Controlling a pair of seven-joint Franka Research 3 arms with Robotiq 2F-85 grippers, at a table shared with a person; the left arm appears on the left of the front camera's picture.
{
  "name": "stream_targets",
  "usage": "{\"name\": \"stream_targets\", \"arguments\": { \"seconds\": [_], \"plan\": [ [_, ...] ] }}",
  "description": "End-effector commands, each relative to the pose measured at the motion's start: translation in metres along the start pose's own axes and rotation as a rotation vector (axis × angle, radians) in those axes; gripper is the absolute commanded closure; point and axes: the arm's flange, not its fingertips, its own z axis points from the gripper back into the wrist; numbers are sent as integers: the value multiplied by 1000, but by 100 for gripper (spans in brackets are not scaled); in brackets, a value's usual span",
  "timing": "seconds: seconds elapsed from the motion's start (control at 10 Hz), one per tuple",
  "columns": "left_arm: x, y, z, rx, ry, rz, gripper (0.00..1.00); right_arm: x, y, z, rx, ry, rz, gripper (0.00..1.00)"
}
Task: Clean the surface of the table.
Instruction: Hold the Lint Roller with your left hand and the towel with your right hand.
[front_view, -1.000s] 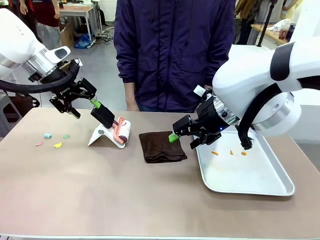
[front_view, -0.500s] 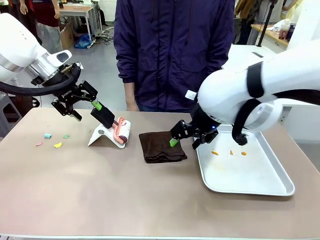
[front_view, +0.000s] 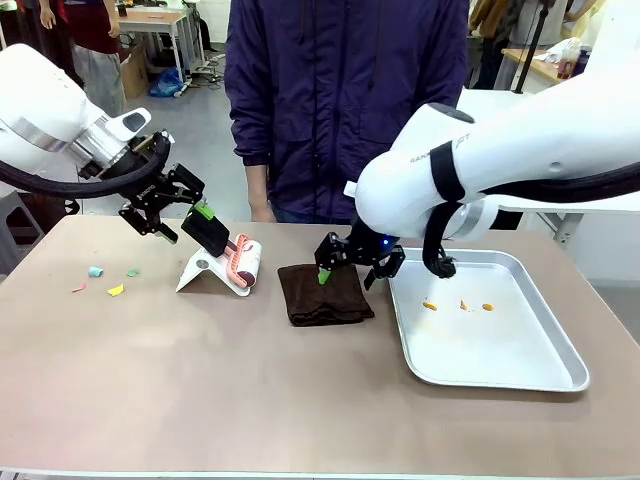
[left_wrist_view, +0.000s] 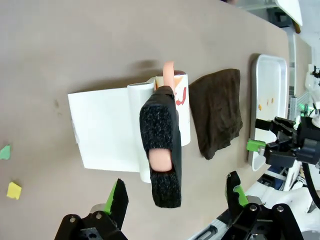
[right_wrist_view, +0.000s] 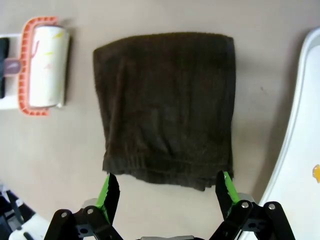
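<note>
Tabletop first, from the front: the brownish table (front_view: 200, 380) spanned the whole near scene, with a person (front_view: 340, 100) standing at its far edge. At far left lay a few coloured paper scraps (front_view: 116, 290). Right of them, a lint roller (front_view: 243, 262) rested on its white stand (front_view: 205, 268). The left gripper (front_view: 180, 215) hung over the roller's black handle, jaws spread. A folded brown cloth (front_view: 325, 295) lay mid-table, and the right gripper (front_view: 350, 272) hovered at its far edge, jaws apart and empty. Just right of the cloth sat a metal tray (front_view: 500, 360) holding small orange crumbs (front_view: 462, 304).

Seen from the left wrist, the left gripper (left_wrist_view: 175, 187) straddled the lint roller (left_wrist_view: 162, 145) handle with a gap on either side. The cloth (left_wrist_view: 217, 112) and tray (left_wrist_view: 267, 90) lay beyond on the table (left_wrist_view: 75, 40).

Seen from the right wrist, the right gripper (right_wrist_view: 166, 177) stood wide open over the near hem of the cloth (right_wrist_view: 165, 100). The lint roller (right_wrist_view: 45, 65) lay at far left, and the tray (right_wrist_view: 300, 125) rim was at right.
</note>
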Motion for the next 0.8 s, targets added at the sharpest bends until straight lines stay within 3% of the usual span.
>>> {"name": "stream_targets", "arguments": {
  "seconds": [0.0,0.7],
  "plan": [
    [5,-3,-5,-13,-3,-16,0,17,16,-10,-59,1,-40,0],
    [10,-10,-14,3,5,3,0,42,14,-41,-148,-23,-97,0]
  ]
}}
